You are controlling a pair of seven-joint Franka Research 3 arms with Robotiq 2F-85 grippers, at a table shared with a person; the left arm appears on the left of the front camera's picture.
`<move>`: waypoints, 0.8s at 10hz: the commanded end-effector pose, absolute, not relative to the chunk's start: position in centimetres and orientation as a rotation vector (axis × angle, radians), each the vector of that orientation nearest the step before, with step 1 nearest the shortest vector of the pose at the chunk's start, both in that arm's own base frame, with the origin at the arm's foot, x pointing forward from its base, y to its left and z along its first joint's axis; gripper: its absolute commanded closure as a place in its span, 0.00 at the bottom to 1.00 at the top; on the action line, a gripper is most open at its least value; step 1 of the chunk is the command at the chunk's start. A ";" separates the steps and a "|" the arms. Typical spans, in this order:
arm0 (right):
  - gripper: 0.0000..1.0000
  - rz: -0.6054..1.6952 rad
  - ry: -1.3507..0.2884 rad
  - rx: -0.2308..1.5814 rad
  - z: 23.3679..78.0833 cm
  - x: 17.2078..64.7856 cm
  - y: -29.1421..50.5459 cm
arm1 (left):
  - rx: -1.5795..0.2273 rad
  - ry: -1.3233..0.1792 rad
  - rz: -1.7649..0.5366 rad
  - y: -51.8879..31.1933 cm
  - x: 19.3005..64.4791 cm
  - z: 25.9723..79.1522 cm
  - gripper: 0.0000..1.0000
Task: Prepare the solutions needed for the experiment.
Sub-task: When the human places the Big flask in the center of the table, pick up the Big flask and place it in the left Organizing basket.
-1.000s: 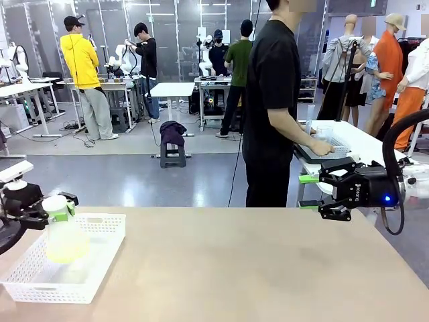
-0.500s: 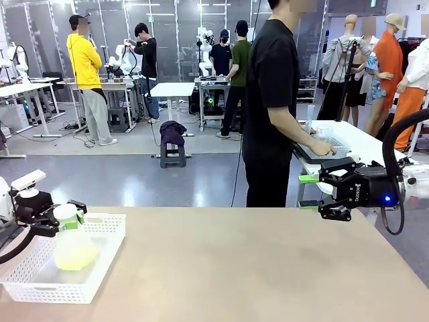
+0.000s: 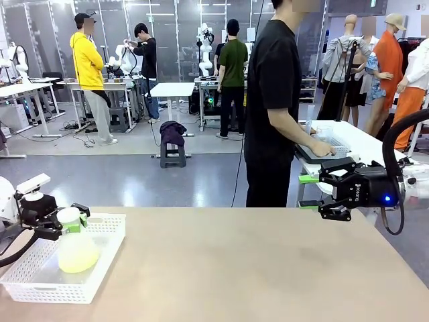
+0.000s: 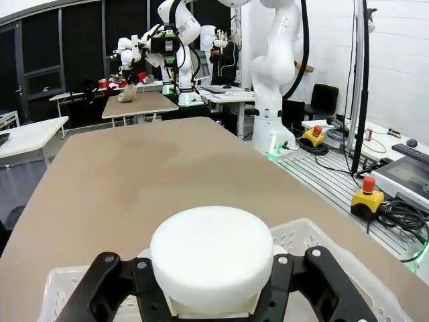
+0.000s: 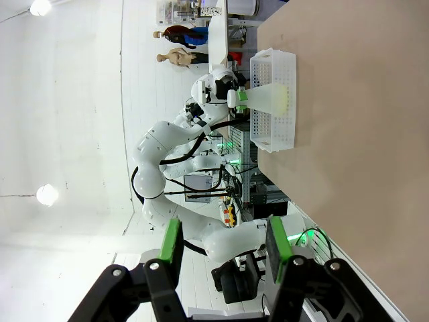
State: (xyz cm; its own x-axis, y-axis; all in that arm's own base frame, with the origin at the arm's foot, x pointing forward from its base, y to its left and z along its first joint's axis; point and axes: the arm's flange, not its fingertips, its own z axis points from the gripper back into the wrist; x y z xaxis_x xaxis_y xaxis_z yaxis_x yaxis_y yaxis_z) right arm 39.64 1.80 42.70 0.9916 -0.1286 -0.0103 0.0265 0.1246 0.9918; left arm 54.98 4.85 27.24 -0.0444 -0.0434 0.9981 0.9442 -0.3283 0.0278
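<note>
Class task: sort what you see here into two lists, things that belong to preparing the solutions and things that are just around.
Belongs to the job:
- flask of pale yellow solution, neck being released by the left end effector
- white basket the flask sits in
- right end effector, open, off the table's right edge

Just around:
- bare table
- person turned to a side table

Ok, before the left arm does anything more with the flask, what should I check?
1. Left end effector at the flask's neck: opening.
2. Flask upright: ok.
3. Flask base inside the white basket: ok; resting on the basket floor or hanging just above it: cannot tell.
4. Cap on the flask: ok.
5. Right end effector open, off at the table's right edge: ok.
6. Person's hand at the far side table, away from the flask: ok.
</note>
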 end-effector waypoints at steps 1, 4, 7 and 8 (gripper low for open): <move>0.37 -0.117 -0.093 1.448 42.8 39.7 1.9 | -1.423 -1.006 -1.546 5.3 55.1 26.6 0.56; 0.37 -0.117 -0.093 1.448 42.8 39.7 1.9 | -1.411 -0.939 -1.561 5.7 54.9 26.1 0.42; 0.37 -0.117 -0.093 1.448 42.8 39.7 1.9 | -1.383 -0.956 -1.538 7.2 54.1 26.0 0.00; 0.37 -0.117 -0.093 1.448 42.8 39.7 1.9 | -1.377 -0.977 -1.522 7.6 54.0 26.0 0.02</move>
State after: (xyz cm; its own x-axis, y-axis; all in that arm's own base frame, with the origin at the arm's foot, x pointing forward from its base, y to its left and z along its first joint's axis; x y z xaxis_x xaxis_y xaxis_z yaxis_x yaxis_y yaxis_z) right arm 39.64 1.80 42.70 0.9917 -0.1285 -0.0103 0.0265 0.1247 0.9918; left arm 54.23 7.09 26.16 -0.0210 -0.0913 0.9956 0.9370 -0.3490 -0.0122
